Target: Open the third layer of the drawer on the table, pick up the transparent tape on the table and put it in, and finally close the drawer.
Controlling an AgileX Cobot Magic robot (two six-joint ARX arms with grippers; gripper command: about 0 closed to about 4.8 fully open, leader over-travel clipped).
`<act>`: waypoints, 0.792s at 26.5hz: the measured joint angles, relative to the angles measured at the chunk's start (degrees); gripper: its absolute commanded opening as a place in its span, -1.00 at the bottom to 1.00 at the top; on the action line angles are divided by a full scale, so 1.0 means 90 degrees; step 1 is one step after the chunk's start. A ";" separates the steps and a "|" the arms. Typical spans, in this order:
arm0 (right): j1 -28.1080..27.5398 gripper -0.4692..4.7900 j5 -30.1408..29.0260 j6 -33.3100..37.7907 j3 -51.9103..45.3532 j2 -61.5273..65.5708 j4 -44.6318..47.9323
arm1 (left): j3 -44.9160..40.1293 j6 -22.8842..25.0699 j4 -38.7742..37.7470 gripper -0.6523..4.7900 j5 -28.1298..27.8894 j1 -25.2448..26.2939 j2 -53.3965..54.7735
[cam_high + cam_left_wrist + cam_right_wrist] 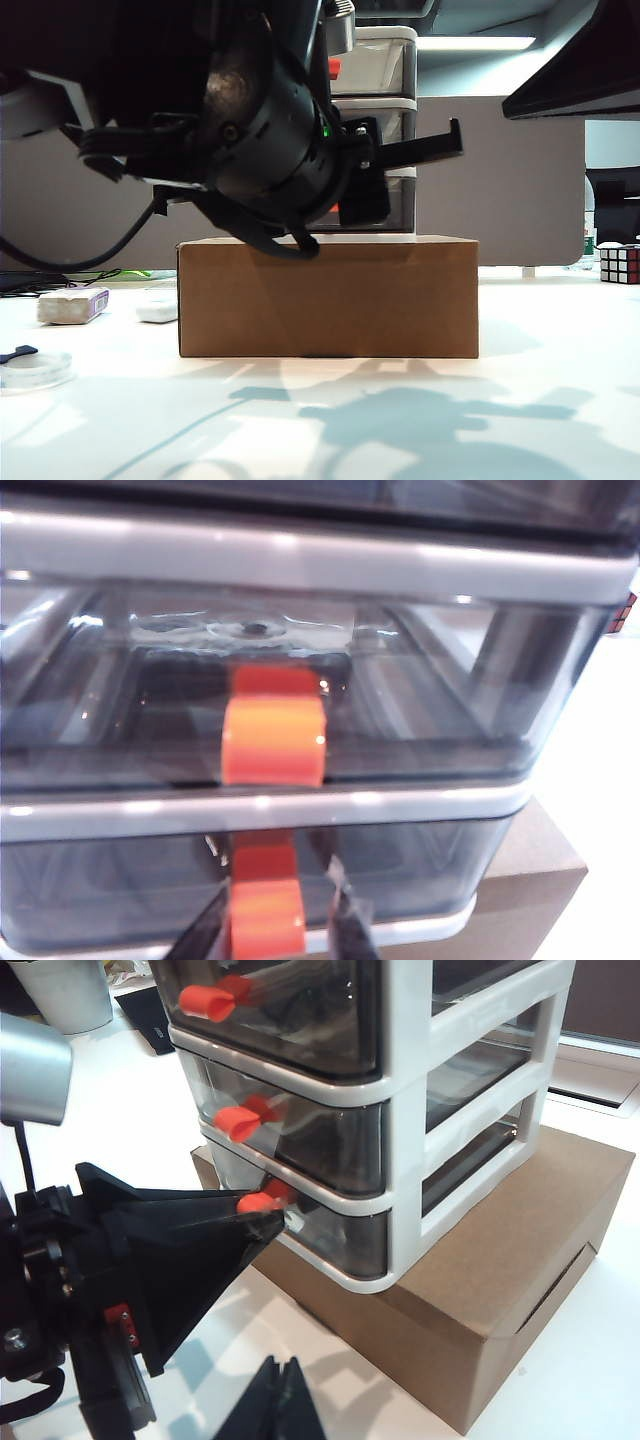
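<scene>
1. A grey partition panel [500,180] is standing behind the tabletop, filling most of the background in the exterior view.
2. A long ceiling light [475,43] is glowing above the panel's top edge.
3. The white tabletop [540,330] is catching that light and carrying soft blue-grey shadows across its near part.
4. A dark overhanging shape [580,70] is cutting into the upper right corner.
5. Past the panel's right edge, a paler wall [612,140] is showing, with dark, unclear furniture below it.
</scene>
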 measured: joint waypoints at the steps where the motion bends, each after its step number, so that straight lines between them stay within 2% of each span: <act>1: 0.0000 -0.84 0.0000 0.0000 0.0000 0.0000 0.0019 | 0.0000 0.0000 0.0000 -0.43 0.0002 0.0000 0.0000; 2: 0.0000 -0.84 -0.0010 0.0000 0.0000 0.0007 0.0175 | 0.0000 0.0000 0.0000 -0.48 0.0005 0.0000 0.0000; 7: 0.0000 -0.84 -0.0391 0.0002 0.0034 0.0253 0.0945 | 0.0000 0.0000 0.0022 -0.48 0.0022 0.0010 0.0041; 21: 0.0002 -0.84 -0.0857 0.0002 0.1382 0.2582 0.1353 | 0.0024 -0.0002 0.0148 -0.48 0.0024 0.0024 0.0194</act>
